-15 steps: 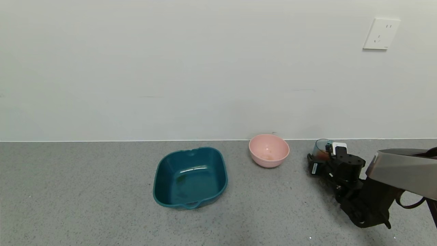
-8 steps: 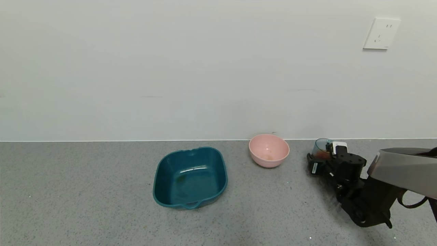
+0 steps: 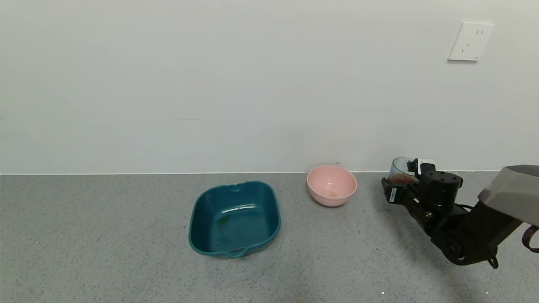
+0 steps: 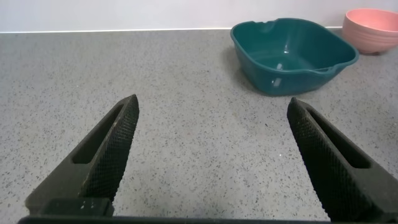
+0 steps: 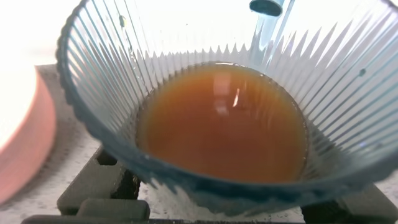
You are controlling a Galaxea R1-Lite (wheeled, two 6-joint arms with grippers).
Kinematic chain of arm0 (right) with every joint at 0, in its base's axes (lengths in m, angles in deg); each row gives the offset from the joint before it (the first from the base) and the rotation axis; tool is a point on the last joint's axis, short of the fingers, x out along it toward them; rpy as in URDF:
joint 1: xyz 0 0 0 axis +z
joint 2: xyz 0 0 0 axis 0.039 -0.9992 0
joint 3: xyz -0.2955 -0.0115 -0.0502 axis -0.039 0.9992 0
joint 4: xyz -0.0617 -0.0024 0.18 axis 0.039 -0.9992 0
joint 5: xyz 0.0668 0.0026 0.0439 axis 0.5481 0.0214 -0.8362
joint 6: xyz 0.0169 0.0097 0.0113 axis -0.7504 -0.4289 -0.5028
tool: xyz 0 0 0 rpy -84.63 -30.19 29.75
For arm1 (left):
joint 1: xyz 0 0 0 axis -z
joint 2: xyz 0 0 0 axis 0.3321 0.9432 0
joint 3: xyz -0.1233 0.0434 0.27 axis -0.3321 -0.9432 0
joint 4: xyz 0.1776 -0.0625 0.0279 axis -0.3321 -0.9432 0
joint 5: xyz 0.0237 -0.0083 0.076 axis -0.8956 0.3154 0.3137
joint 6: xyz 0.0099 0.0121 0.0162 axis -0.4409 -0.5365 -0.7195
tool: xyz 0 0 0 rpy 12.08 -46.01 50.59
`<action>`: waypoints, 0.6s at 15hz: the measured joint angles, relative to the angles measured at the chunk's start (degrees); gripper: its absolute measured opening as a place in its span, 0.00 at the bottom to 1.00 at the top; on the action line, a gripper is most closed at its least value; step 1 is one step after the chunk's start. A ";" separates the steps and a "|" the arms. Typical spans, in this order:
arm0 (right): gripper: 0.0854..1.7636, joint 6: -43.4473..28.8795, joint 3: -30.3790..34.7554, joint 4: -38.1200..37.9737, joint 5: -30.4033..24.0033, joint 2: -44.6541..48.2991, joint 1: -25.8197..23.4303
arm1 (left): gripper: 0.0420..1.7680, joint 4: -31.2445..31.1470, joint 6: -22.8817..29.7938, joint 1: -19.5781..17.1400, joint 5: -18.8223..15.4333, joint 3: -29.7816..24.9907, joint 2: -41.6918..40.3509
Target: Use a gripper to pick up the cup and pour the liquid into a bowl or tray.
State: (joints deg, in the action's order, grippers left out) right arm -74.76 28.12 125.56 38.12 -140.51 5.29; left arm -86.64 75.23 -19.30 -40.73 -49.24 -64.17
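- the grey speckled counter (image 3: 105, 252) runs the full width under a pale wall (image 3: 210, 84), which carries a socket plate (image 3: 470, 41) high on the robot's right.
- the dark teal tray (image 3: 234, 218) sits mid-counter, apart from everything else and apparently empty.
- the right gripper (image 3: 405, 182) reaches in from the robot's right; its jaws are clamped on the cup, gripping the lower body from both sides.
- the left gripper (image 4: 211, 162) is idle low over the counter on the robot's left, jaws wide apart and holding nothing.
- the pink bowl (image 3: 332, 185) stands near the wall, to the right of the tray and well apart from it.
- the cup (image 3: 400, 170) is just right of the bowl, held upright and seemingly off the counter, its rim open.
- the liquid (image 5: 221, 121), reddish-brown, fills only the lower part of the cup.
- handling judgement: the cup looks thin, ribbed and light, so it likely flexes under a hard squeeze and may be slick. a low-to-mid grip on the body seems right, leaving the rim free for pouring. the liquid will slosh, so a slow tilt over the bowl is wise.
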 joint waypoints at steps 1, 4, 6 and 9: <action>0.76 0.05 -0.46 -1.51 -0.04 1.22 0.13 | 0.97 0.00 0.00 0.00 0.00 0.00 0.00; 0.76 0.16 -2.32 -6.12 -0.17 4.36 0.72 | 0.97 0.00 0.00 0.00 0.00 0.00 0.00; 0.76 0.46 -3.69 -9.58 -1.27 6.12 1.16 | 0.97 0.00 0.00 0.00 0.00 0.00 0.00; 0.76 2.73 -5.60 -12.42 -1.50 7.97 1.88 | 0.97 0.00 0.00 0.00 0.00 0.00 0.00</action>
State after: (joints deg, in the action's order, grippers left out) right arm -72.03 22.52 113.14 36.62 -132.54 7.17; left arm -86.64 75.23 -19.30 -40.73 -49.24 -64.17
